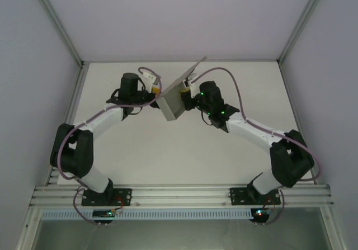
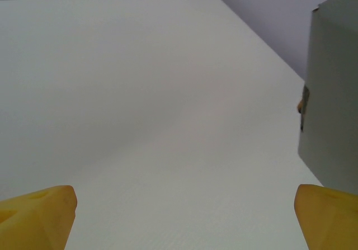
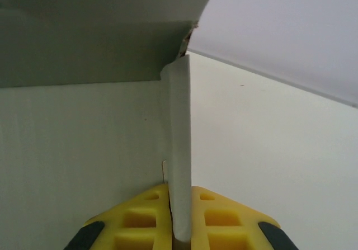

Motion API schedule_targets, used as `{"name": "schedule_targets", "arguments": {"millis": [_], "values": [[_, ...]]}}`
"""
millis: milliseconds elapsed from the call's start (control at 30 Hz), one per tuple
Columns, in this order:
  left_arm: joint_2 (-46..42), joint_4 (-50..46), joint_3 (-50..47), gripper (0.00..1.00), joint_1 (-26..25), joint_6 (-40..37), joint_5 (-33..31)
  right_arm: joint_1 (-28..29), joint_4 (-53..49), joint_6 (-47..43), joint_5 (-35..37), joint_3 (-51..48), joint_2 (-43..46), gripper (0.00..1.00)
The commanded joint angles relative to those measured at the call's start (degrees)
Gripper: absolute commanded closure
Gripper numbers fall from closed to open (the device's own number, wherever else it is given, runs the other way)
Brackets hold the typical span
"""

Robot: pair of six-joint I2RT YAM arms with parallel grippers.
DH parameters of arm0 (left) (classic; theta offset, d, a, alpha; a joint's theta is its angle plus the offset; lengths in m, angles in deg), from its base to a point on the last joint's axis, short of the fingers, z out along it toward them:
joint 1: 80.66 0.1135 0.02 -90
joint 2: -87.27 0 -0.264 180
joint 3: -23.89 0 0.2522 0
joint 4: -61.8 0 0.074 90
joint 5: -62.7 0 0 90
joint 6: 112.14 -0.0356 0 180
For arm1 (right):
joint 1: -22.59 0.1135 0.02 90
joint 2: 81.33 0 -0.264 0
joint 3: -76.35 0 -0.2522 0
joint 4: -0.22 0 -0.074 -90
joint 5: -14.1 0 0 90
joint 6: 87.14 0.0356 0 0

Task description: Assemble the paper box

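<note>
Rail (image 1: 179,194): nearest the top camera; both arm bases bolt to it.
Table (image 1: 168,155): white and matt, running from the rail to the far wall.
Box (image 1: 172,105): grey card, folded into a shallow rectangular shape. It sits tilted over the far middle of the table, between the two wrists. You cannot tell whether it touches the table.
Flap (image 1: 193,71): one panel stands open, pointing far right.
Right gripper (image 3: 180,205): clenched on one thin wall of the box; the card edge runs upright between the yellow fingers.
Left gripper (image 2: 184,205): released, fingers wide apart, nothing between them. The box lies just beside its right finger.
Handling: treat the box as light and thin, probably stiff only along its creases. Expect it to buckle under a hard pinch and to swing on a single-wall grip. Smooth card may slip.
Hold: take a folded wall near a corner. Support the opposite wall with the left gripper before you press the flap.
</note>
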Motion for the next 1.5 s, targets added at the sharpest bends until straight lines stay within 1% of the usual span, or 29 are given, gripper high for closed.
{"name": "schedule_targets", "arguments": {"millis": [0, 33, 67, 133, 233, 267, 300, 333, 433, 533, 667, 833, 933, 1033, 1100, 1200, 1300, 1367, 1400, 1467], "values": [[-2.5, 5.08, 4.61, 0.01, -4.12, -1.92, 10.42, 2.16, -13.04, -4.82, 15.19, 1.26, -6.07, 1.0], [-2.5, 5.11, 4.69, 0.0, -4.14, -1.87, 10.59, 2.16, -13.96, -4.78, 16.85, 2.18, -6.84, 1.0], [-2.5, 5.21, 4.77, 0.0, -4.19, -2.02, 10.71, 2.14, -15.84, -4.4, 16.82, 3.37, -7.8, 1.0], [-2.5, 5.03, 4.94, 0.0, -4.39, -2.06, 10.64, 2.26, -17.54, -2.81, 21.31, 5.77, -9.41, 1.0], [-2.64, 3.95, 5.07, 0.0, -4.34, -2.67, 9.32, 2.23, -24.52, 2.38, 24.62, 10.97, -11.67, 1.0], [-2.76, 3.61, 5.13, 0.0, -4.36, -3.03, 9.08, 2.27, -25.79, 4.91, 26.68, 12.01, -12.01, 1.0], [-2.84, 3.29, 5.1, 0.0, -4.38, -3.42, 8.67, 2.41, -25.79, 5.2, 26.94, 12.25, -11.99, 1.0], [-2.93, 3.06, 4.95, 0.0, -4.39, -3.46, 7.94, 2.44, -25.93, 5.26, 23.87, 12.2, -11.62, 1.0], [-3.2, 1.53, 4.27, 0.01, -4.39, -4.25, 5.35, 1.89, -23.43, 6.67, 17.83, 10.15, -8.96, 1.0], [-3.97, 0.11, 2.22, 0.0, -3.72, -3.92, 1.1, 1.27, -20.42, 7.67, 13.82, 6.04, -4.1, 1.0], [-5.38, -0.67, -3.11, 0.0, -1.14, -2.16, -3.74, -1.09, -19.7, 10.71, 11.41, 1.18, 3.75, 1.0], [-7.25, -1.76, -9.73, 0.0, 1.76, -0.61, -9.74, -5.3, -21.17, 13.88, 4.44, -3.53, 11.32, 1.0], [-9.49, -4.36, -11.67, 0.0, 2.45, -0.09, -14.76, -5.9, -23.9, 14.11, 6.5, -4.59, 12.26, 1.0], [-11.63, -9.43, -11.71, 0.0, 2.73, 0.57, -23.69, -5.1, -27.7, 15.47, 12.85, -3.81, 8.91, 1.0], [-13.36, -11.96, -12.19, 0.0, 2.98, 0.92, -27.18, -4.15, -30.0, 18.04, 16.0, -3.35, 5.01, 1.0], [-16.82, -11.84, -14.54, 0.0, 3.0, 1.19, -28.26, -2.74, -32.97, 22.09, 18.74, -1.51, -2.47, 1.0], [-19.81, -12.09, -15.73, 0.0, 2.84, 1.23, -28.99, -0.46, -38.02, 26.25, 23.75, 2.62, -10.03, 1.0], [-21.4, -12.19, -16.17, 0.0, 3.0, 1.17, -29.33, 0.96, -41.57, 29.03, 25.0, 5.13, -13.68, 1.0], [-22.17, -12.09, -16.47, 0.0, 3.0, 1.16, -29.49, 1.31, -42.16, 30.32, 26.64, 6.1, -15.28, 1.0], [-23.06, -11.89, -16.89, 0.0, 2.99, 1.2, -29.4, 2.1, -42.85, 31.16, 27.72, 7.05, -17.77, 0.99]]}}
